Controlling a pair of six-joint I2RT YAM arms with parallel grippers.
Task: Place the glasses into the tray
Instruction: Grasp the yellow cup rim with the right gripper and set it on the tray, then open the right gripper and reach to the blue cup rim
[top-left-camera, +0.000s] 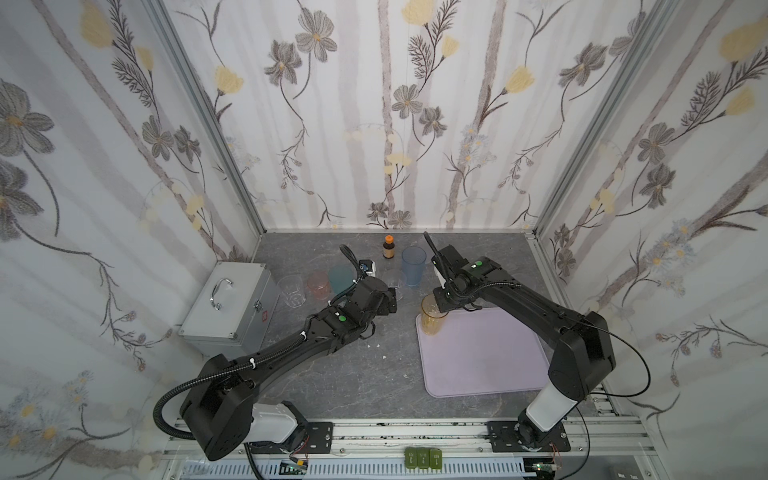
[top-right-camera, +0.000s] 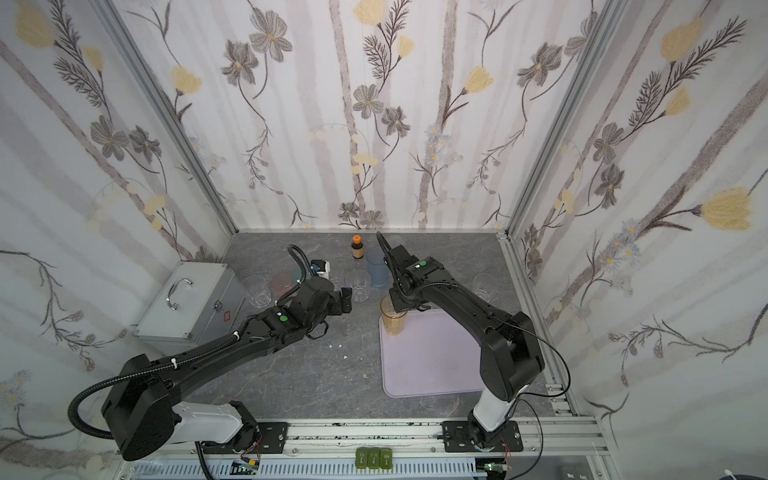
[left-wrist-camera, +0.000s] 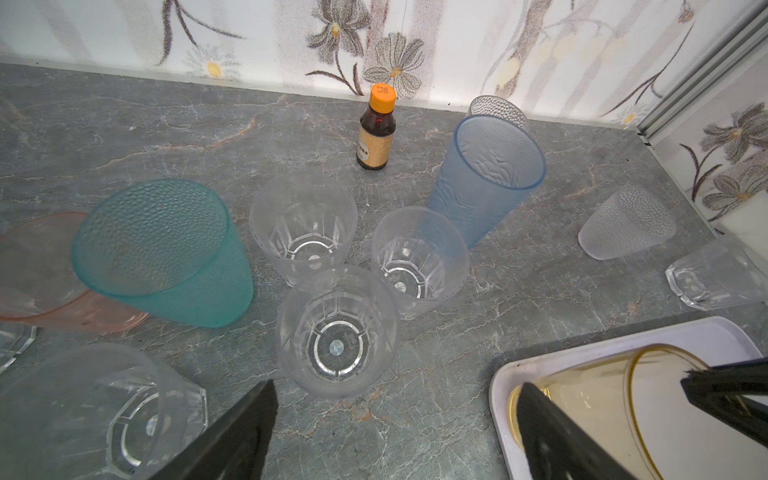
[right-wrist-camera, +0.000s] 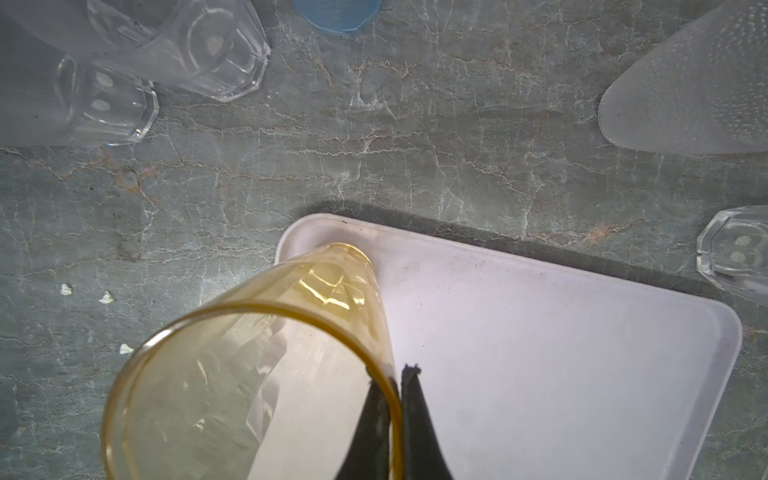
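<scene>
Right wrist view: right gripper (right-wrist-camera: 395, 374) closed, pinching rim wall of amber glass (right-wrist-camera: 324, 282), base on tray (right-wrist-camera: 540, 332) corner. Left gripper (left-wrist-camera: 397, 388) wide, near clear faceted glass (left-wrist-camera: 336, 332) on table (left-wrist-camera: 540, 291). Judgement: light, rigid, slick, tall; rim pinch tippy, grip body lower.

Matt plastic tray (top-left-camera: 478, 357) (glossy amber glass (top-left-camera: 432, 319))

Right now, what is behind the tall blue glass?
A frosted dimpled glass stands behind the blue glass, toward the back wall. Only its top shows; the blue glass covers the rest.
</scene>
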